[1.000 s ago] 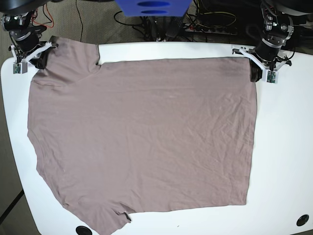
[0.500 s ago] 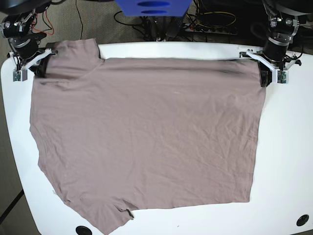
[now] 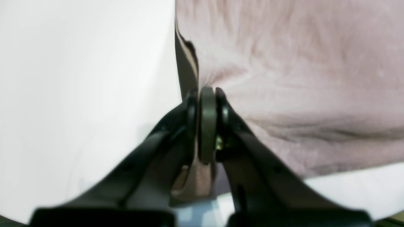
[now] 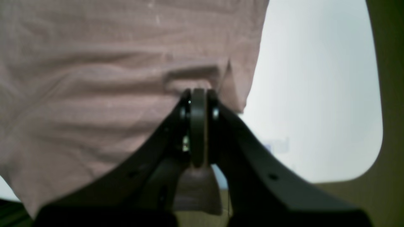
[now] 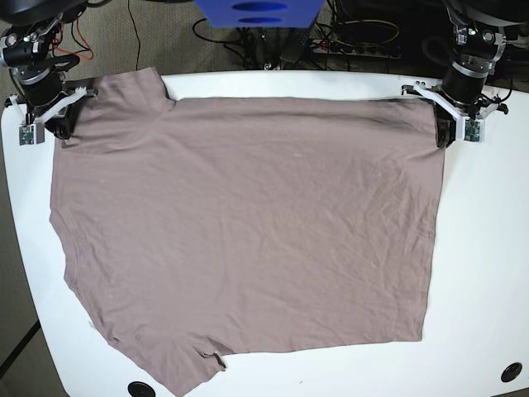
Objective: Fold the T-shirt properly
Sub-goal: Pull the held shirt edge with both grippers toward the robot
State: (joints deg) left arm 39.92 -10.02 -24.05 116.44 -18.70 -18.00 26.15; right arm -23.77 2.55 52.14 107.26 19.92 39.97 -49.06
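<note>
**T-shirt pinched at two far corners, spread for folding**

T-shirt (image 3: 300, 78), left wrist view: we see the left gripper (image 3: 206, 104) with its jaws pressed together on a corner of the taupe cloth. A tuft of fabric shows below the pads, and the body of the garment spreads to the right of the fingers over the white table (image 3: 79, 78).

Right wrist view: the right gripper (image 4: 198, 104) likewise clamps a fabric edge, the shirt (image 4: 110, 78) lying mostly to its left and ahead, with bare table to its right.

Base view: the garment (image 5: 248, 231) lies flat across the table (image 5: 488, 265), both grippers at its far edge, the left (image 5: 450, 128) at the hem corner, the right (image 5: 59, 124) by the sleeve. We judge this paired hold serves to keep that edge taut and straight. Both arms reach low from the far side, wrists angled down toward the tabletop.
</note>
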